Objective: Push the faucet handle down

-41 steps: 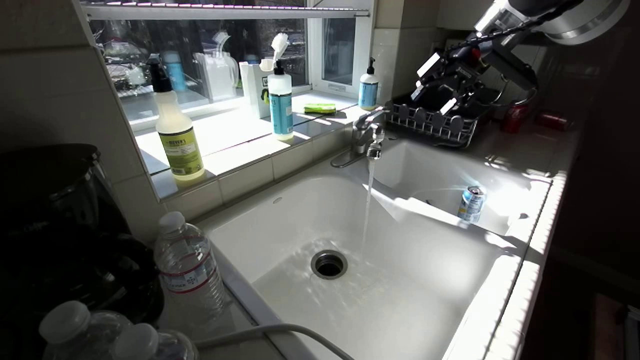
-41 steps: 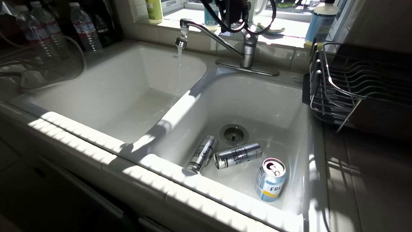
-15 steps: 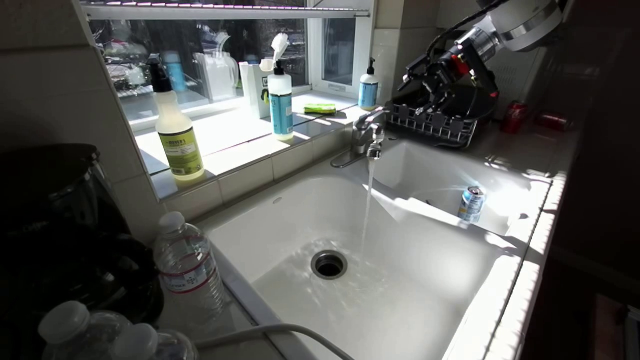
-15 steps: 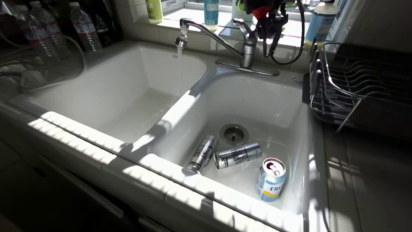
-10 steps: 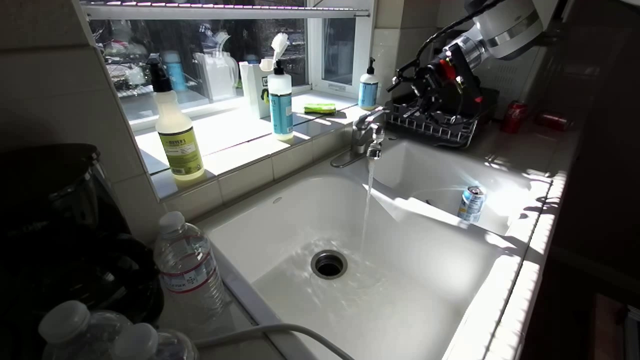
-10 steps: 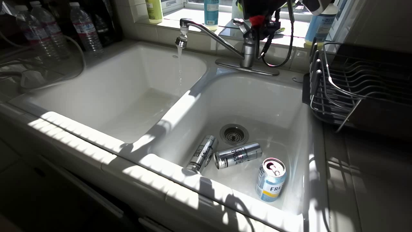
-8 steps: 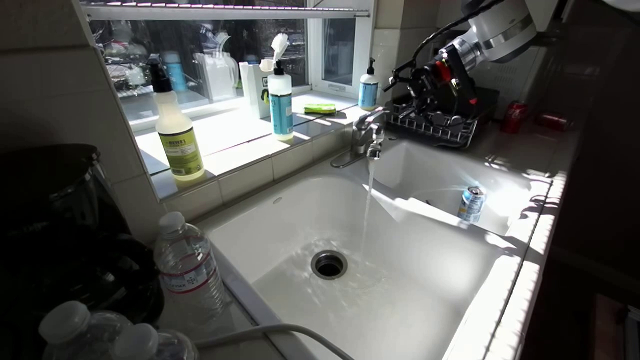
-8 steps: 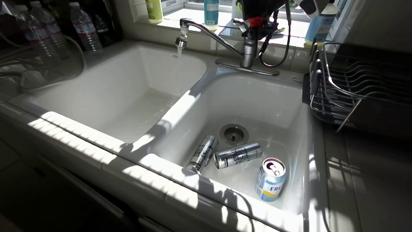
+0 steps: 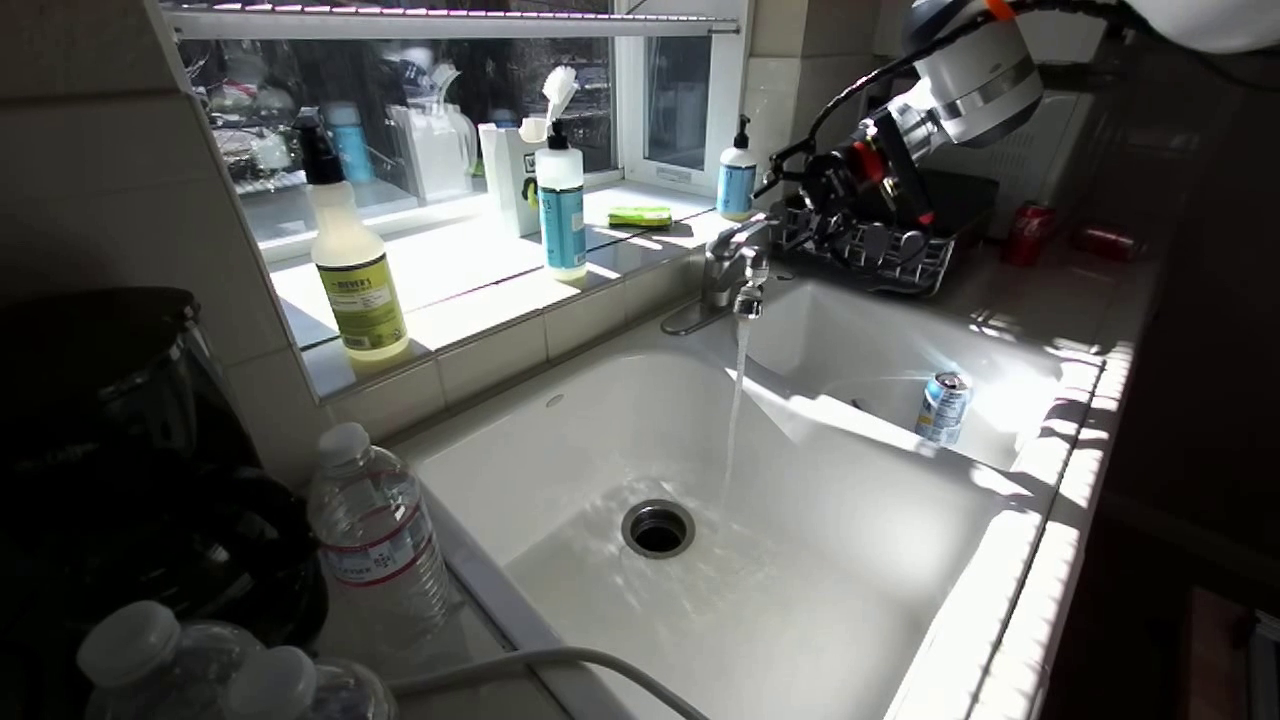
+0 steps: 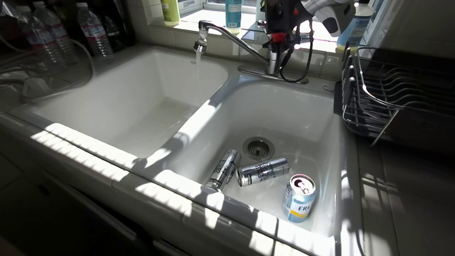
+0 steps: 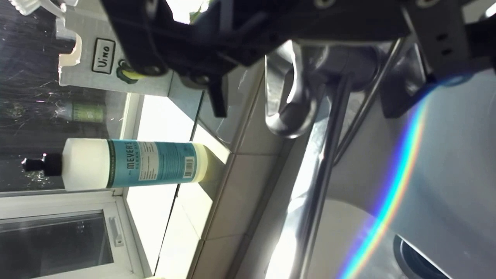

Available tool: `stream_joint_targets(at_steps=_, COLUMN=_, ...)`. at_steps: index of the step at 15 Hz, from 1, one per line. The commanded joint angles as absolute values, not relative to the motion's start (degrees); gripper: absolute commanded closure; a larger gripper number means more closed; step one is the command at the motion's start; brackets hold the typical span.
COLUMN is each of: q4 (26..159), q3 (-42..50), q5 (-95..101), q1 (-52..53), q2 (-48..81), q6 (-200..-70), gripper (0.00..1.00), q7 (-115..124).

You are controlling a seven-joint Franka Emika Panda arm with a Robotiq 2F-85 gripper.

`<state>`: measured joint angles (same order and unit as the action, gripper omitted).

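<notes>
Faucet handle (image 11: 290, 123) sits on top of the faucet body (image 9: 717, 285), at the window-side rim of the sink (image 10: 188, 124); it slants upward off the body. Wrist view: fingers (image 11: 217, 99) of the gripper (image 11: 306, 112) stand wide apart, the handle showing in the gap, nearer the finger on the left of that view. Its rounded end reaches slightly lower than the fingers' ends. Depth unclear: cannot tell whether the handle lies between the fingers or beyond them, nor whether either touches it. In an exterior view, gripper just beside the handle, dish rack (image 9: 915, 262) behind. In an exterior view, the gripper, hanging from the arm (image 10: 327, 12), hides most of the handle. Spout (image 10: 234, 39) extends over one basin (image 10: 85, 92); water (image 9: 736, 400) falls from it in a thin stream. Second basin (image 10: 266, 106) holds two silver cans (image 10: 263, 171) on their sides and one blue can (image 10: 300, 204) upright. Teal soap bottle (image 11: 155, 162) stands upright on the windowsill (image 9: 480, 310); wrist view is turned, so it appears sideways.
</notes>
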<state>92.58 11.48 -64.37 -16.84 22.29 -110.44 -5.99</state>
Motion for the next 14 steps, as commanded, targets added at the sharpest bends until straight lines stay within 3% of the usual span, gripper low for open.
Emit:
stream_joint_targets(at_steps=1, q4=92.30, q3=10.69, q5=-65.47, q1=-18.32, q2=22.88, q6=-106.37, gripper=0.00, q7=-5.35)
stream_joint_targets(at_steps=14, q4=97.40, q3=12.07, q5=-63.52, q1=-18.74, q2=21.16, q6=-105.16, gripper=0.00, q7=-5.15)
